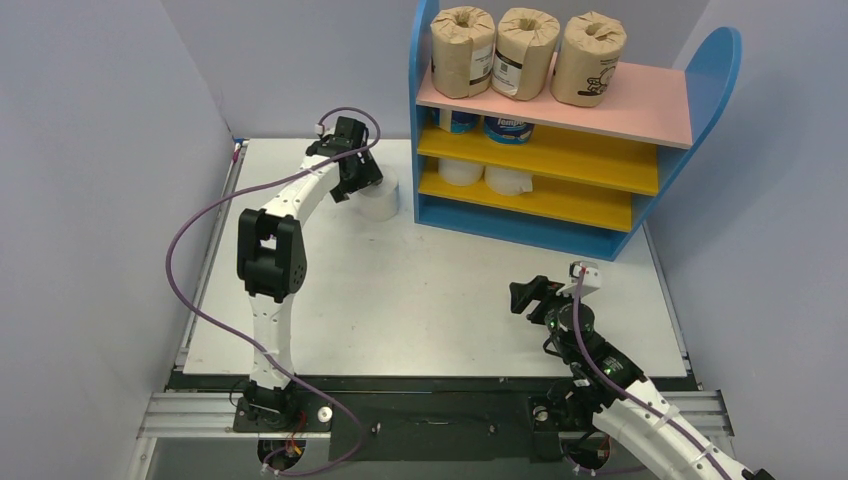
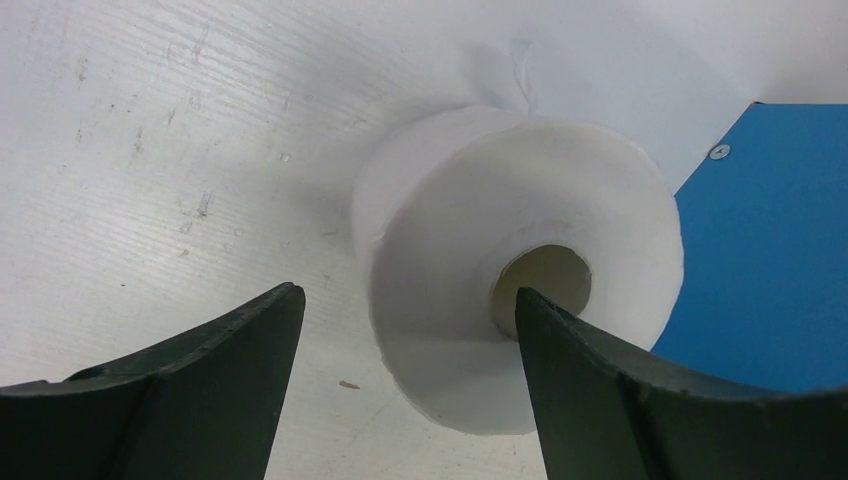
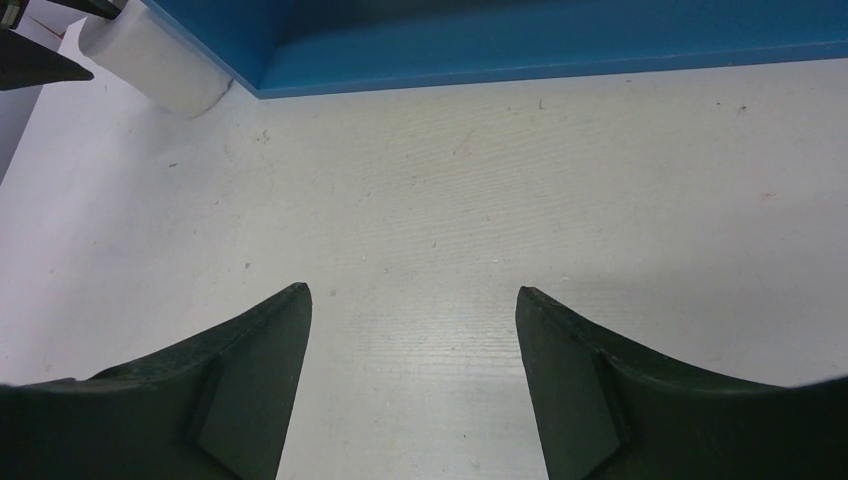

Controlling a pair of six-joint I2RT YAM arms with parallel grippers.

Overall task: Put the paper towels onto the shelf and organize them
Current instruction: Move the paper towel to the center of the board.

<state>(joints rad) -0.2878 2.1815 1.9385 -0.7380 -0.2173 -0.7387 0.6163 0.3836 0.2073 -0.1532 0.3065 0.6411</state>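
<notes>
A small three-tier shelf (image 1: 520, 226) with blue rounded side panels, a pink top board and two yellow lower boards stands at the far right of the white bench (image 1: 420, 300). Three brown-paper-wrapped paper towel rolls (image 1: 527, 52) stand in a row on the pink board. Two blue-and-white wrapped rolls (image 1: 508, 128) sit on the upper yellow board, and two plain white rolls (image 1: 508, 179) on the lower one.

One more plain white paper towel roll (image 2: 440, 230) stands on end on the bench, just beside the shelf's left blue panel. The left gripper (image 2: 405, 295) hangs over it with its fingers apart, one at the cardboard core and the other outside the roll's wall, not touching it.

The right gripper (image 3: 412, 295) hovers over bare bench in front of the shelf, fingers apart and holding nothing.
</notes>
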